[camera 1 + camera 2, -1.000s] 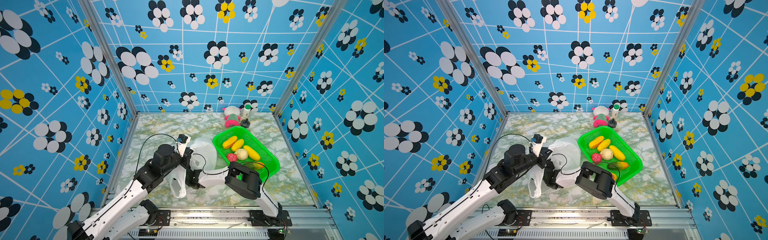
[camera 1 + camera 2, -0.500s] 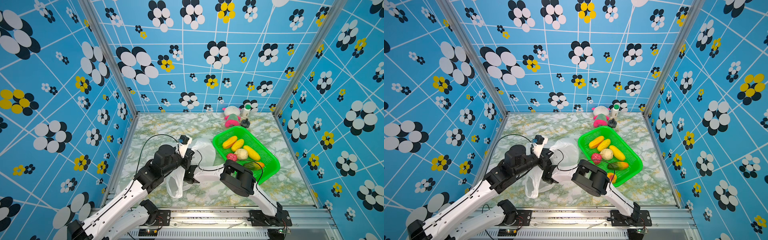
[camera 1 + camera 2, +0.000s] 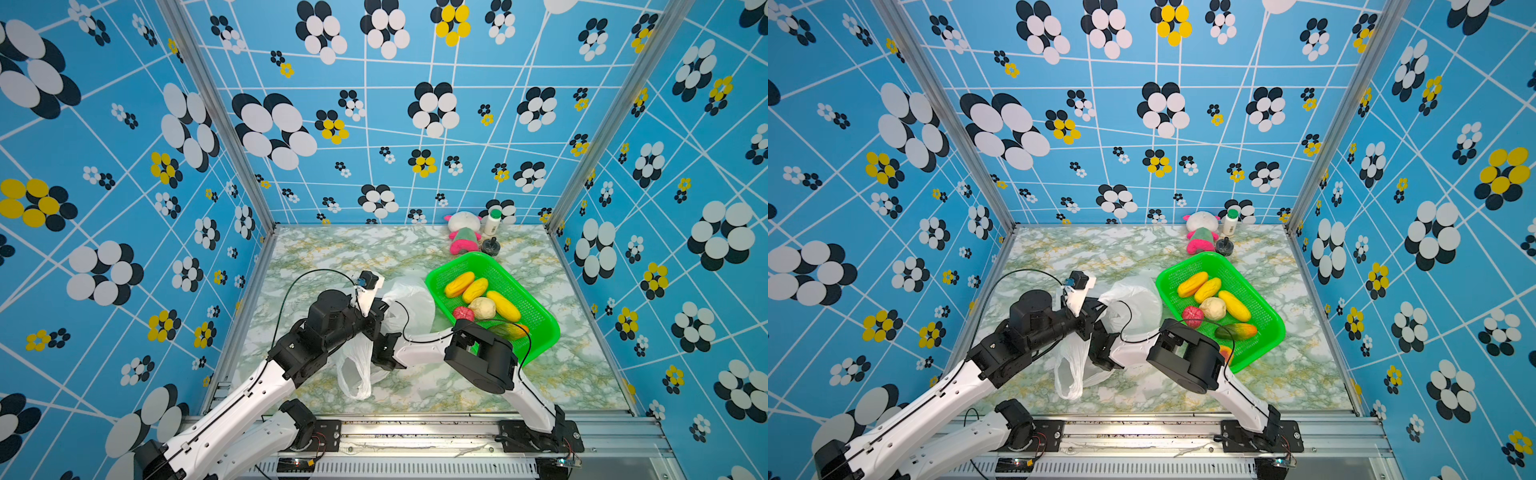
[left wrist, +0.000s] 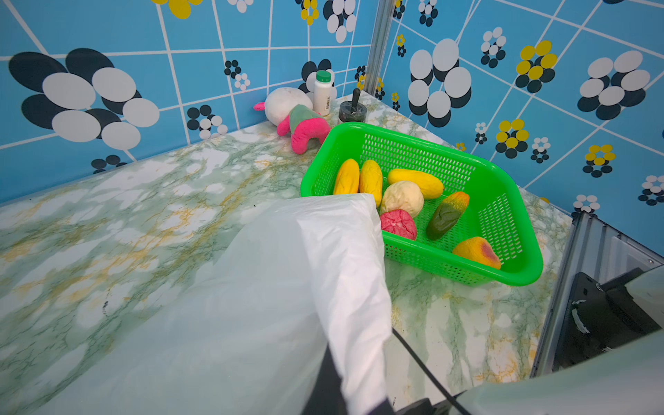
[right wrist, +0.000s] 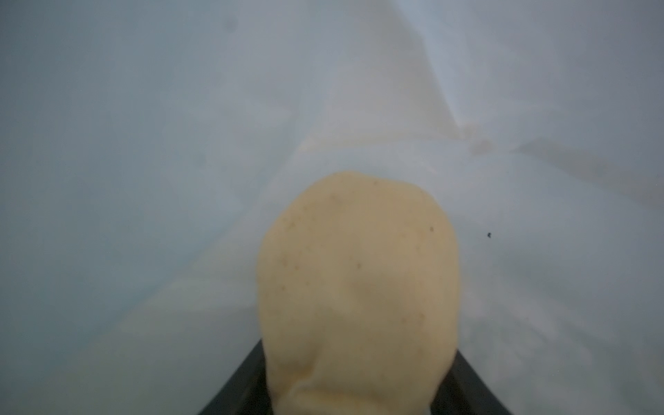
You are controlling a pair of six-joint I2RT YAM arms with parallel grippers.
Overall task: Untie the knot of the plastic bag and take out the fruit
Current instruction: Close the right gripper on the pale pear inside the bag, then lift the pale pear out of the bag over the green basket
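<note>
Jaws of the right gripper (image 5: 359,391), wide a second ago, now clamp a beige fruit (image 5: 359,284) inside the plastic bag (image 3: 409,301), held open by the closed left gripper (image 3: 380,318), so lifting it out seems next.

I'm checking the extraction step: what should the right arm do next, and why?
Probably lift the beige fruit out: it sits between the fingers inside the bag, which the left gripper holds.

Eight fruit (image 4: 402,197); one each of bag (image 4: 323,269), basket (image 4: 413,154), toy (image 4: 298,118), bottle (image 4: 322,93).
</note>
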